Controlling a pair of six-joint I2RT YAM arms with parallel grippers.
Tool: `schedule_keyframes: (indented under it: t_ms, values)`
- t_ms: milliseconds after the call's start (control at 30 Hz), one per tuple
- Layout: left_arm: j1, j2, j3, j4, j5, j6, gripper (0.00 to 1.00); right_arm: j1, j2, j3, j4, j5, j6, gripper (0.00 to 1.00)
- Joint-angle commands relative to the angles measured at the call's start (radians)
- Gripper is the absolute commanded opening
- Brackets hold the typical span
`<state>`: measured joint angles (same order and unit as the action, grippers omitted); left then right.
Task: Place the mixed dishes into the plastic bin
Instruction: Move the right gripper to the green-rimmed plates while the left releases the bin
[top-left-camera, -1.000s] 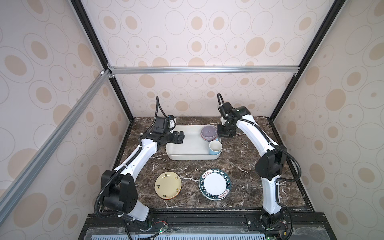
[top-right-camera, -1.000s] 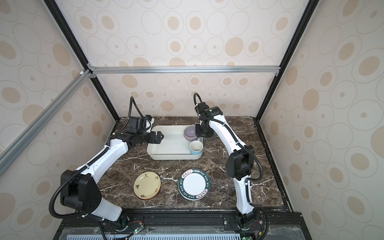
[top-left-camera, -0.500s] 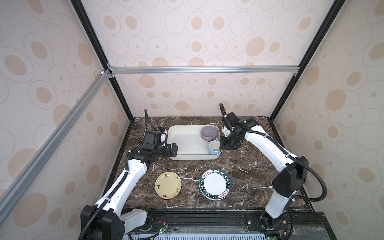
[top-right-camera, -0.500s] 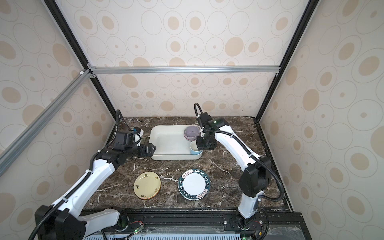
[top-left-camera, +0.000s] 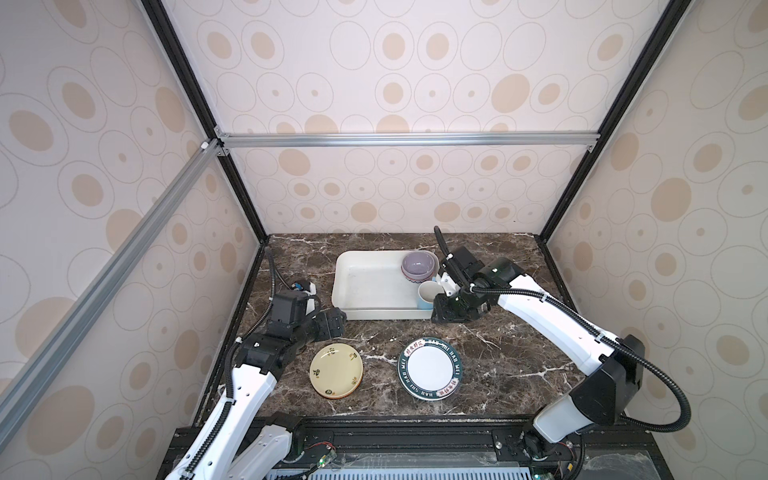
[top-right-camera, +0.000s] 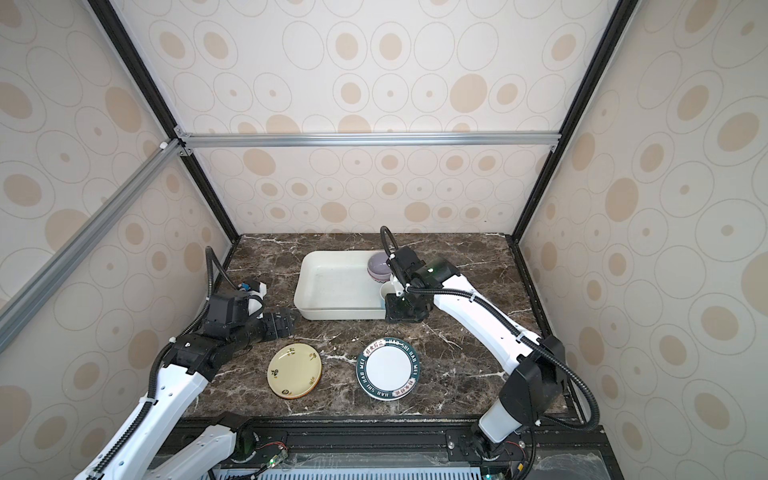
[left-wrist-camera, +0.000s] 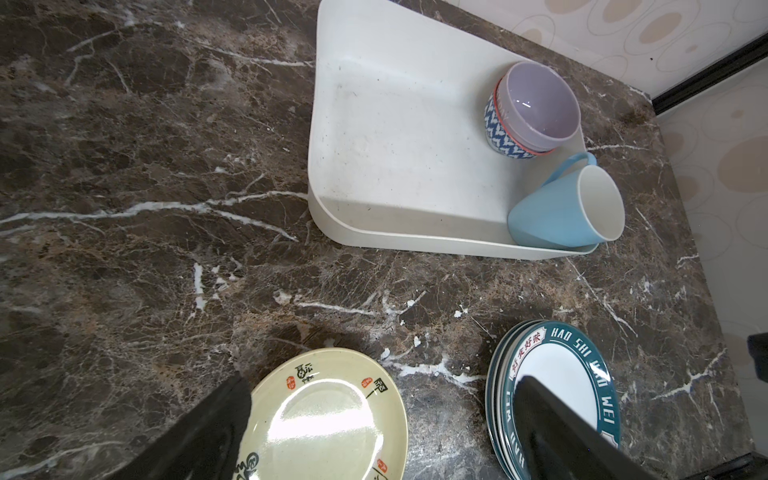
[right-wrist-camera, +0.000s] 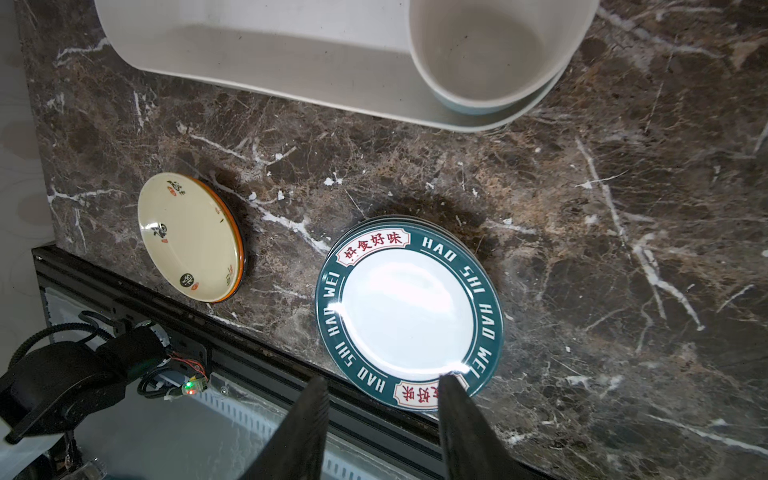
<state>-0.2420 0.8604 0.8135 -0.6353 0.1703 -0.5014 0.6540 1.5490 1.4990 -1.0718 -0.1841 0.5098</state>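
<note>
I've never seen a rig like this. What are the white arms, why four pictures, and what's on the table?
Two robot arms stand at a marble table, each ending in a two-fingered gripper. Two pictures look down from two overhead cameras; two come from cameras on the wrists. The white bin holds two stacked bowls and a blue mug. A yellow plate and a green-rimmed plate, each topping a small stack, wait on the table. The left gripper and right gripper are both open, holding nothing.
</note>
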Motion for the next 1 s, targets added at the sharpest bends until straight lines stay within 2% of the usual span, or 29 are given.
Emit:
schedule_keyframes:
  t_ms: [0,167,267,333,567,967]
  values:
    - [0.006,0.01,-0.039,0.005,-0.011,-0.016,0.99,0.03,-0.047,-0.047,0.043,0.007,0.048,0.46]
    - [0.006,-0.037,-0.073,-0.056,-0.016,-0.042,0.99,0.104,-0.045,-0.111,0.111,0.004,0.096,0.46]
    - [0.006,-0.075,-0.063,-0.138,-0.082,-0.088,0.98,0.154,-0.008,-0.072,0.111,0.004,0.104,0.45]
    - [0.007,-0.082,-0.064,-0.153,-0.061,-0.121,0.96,0.168,0.029,-0.03,0.115,-0.005,0.102,0.45]
    - [0.006,-0.085,-0.114,-0.129,-0.014,-0.272,0.94,0.183,0.179,0.116,0.094,-0.057,0.041,0.45]
    - [0.007,-0.169,-0.197,-0.129,-0.016,-0.414,0.95,0.181,0.205,0.132,0.077,-0.069,-0.032,0.45]
